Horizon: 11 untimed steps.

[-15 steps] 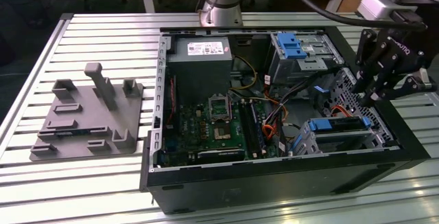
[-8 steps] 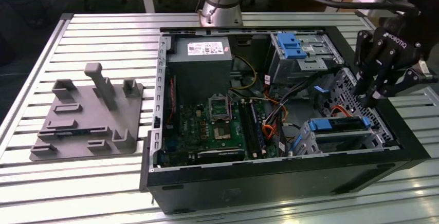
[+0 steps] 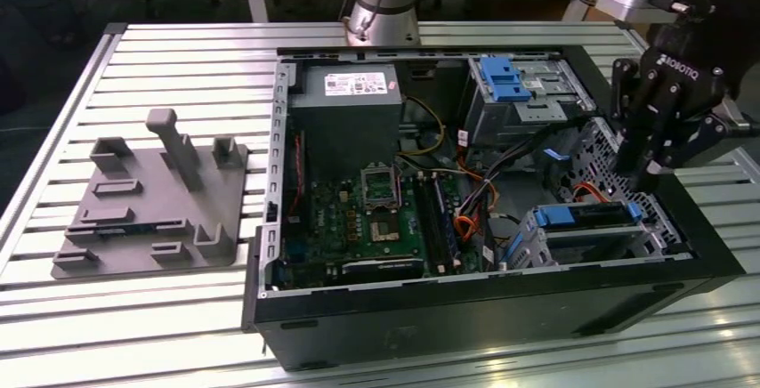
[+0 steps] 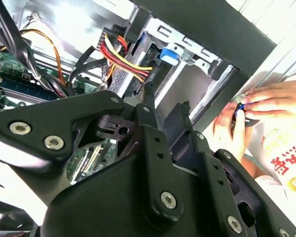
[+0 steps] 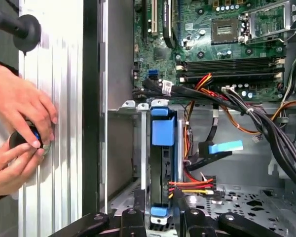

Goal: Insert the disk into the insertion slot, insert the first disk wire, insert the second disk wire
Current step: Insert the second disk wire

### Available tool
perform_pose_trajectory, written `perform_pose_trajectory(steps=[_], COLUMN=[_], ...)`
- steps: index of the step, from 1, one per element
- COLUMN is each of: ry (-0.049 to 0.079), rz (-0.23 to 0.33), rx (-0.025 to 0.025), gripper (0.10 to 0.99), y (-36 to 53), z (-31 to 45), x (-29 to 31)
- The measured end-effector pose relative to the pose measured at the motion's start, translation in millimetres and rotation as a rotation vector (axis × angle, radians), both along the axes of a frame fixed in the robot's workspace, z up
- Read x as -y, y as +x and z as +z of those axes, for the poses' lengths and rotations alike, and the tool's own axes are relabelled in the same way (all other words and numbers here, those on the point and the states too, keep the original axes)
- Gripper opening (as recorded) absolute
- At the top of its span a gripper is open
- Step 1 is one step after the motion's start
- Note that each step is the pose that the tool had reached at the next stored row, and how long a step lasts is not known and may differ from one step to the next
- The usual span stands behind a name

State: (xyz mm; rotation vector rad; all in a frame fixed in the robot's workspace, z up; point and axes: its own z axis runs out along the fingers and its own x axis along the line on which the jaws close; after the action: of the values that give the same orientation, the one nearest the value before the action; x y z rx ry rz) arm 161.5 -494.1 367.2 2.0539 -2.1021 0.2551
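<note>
Taking the exterior view as a clock face centred on the open computer case (image 3: 475, 317), with six o'clock nearest, the disk (image 3: 588, 216) sits at about four o'clock. It lies inside the low silver slot (image 3: 600, 244), and its blue frame shows along the top. The first wrist view shows the disk (image 5: 163, 131) standing on edge, deep in the slot (image 5: 138, 105).

The gripper (image 3: 650, 167) hangs at three o'clock, just above the end of the disk on the exterior view's right. In the first wrist view the gripper (image 5: 160, 220) sits right at the disk's near end. It is part open, but I cannot tell whether it is gripping the disk.

A bundle of red, yellow and orange wires (image 5: 195, 185) lies just beside the disk. A black plug with a blue tab (image 5: 226, 146) lies near it but apart from it. Whether any wire is plugged into the disk cannot be told.

Outside the case wall, a person's hands (image 5: 17, 106) hold a small dark object on the slatted table (image 3: 178, 68).

The circuit board (image 3: 380, 219) fills the case floor around the middle. A grey fixture plate (image 3: 155, 201) rests on the table at nine o'clock. Further back are a grey power box (image 3: 351, 85) at eleven o'clock and a taller metal cage with a blue latch (image 3: 505, 81) at one o'clock. The arm's base (image 3: 386, 5) stands beyond the case at twelve.
</note>
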Motion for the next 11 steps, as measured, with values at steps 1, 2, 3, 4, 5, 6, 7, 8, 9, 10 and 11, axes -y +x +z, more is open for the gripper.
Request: perform_pose_trajectory(steps=[1, 2, 3, 4, 5, 6, 7, 8, 9, 10, 11], ry=[0.000, 0.000, 0.000, 0.000, 0.000, 0.000, -0.001, -0.002, -0.005, -0.010, -0.014], rz=[-0.001, -0.001, -0.001, -0.001, -0.001, -0.001, 0.000, 0.002, 0.004, 0.006, 0.007], rx=[0.0038, 0.0103, 0.0179, 0.0263, 0.0342, 0.0417, 0.0479, 0.0515, 0.0524, 0.0525, 0.0525], gripper=[0.357, 0.357, 0.357, 0.357, 0.357, 0.357, 0.357, 0.357, 0.357, 0.357, 0.357], y=[-1.9, -4.6, -7.3, -8.8, -9.6, -10.0, -10.3, -10.5, -11.0, -12.0, -13.4], z=[-0.2, -0.6, -1.2, -1.7, -2.3, -2.9, -3.5, -4.0, -4.2, -4.5, -4.7], x=[-1.4, -2.5, -3.4, -4.8, -6.8, -9.2, -12.0, -14.2, -16.0, -18.0, -20.0])
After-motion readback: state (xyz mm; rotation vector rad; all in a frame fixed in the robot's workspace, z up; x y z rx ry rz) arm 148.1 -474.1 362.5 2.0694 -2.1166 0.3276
